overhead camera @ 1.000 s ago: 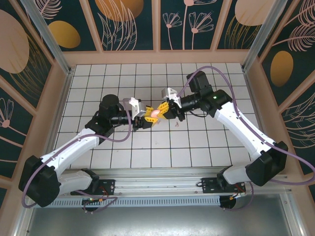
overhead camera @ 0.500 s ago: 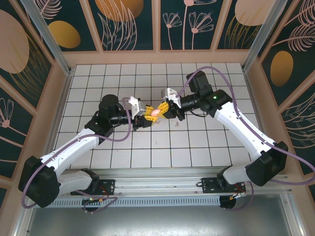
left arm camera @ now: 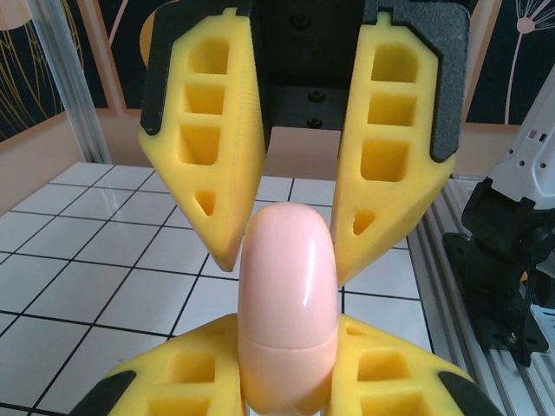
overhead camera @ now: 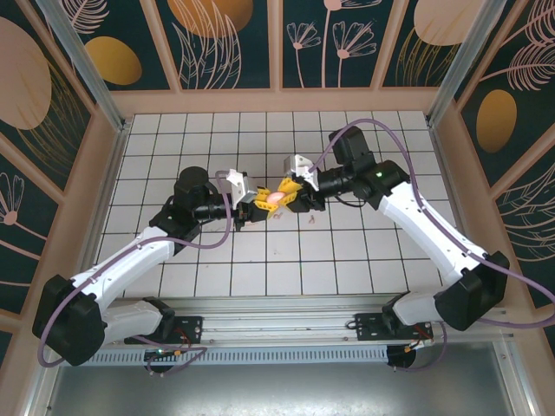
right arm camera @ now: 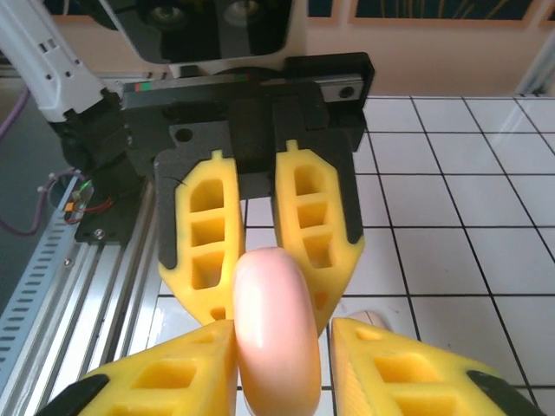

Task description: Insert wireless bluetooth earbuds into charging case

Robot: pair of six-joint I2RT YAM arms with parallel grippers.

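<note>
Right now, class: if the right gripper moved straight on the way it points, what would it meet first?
The right gripper would first meet the charging case, which sits between its fingers, gripped from the opposite side by the left gripper. Depth beyond it is unclear.

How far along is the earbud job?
Done: charging case is off the table. In hand: left gripper clamps one end; right gripper flanks the other, jaws looking loose. Left: the case looks shut and what may be an earbud lies below; opening and inserting remain.
</note>
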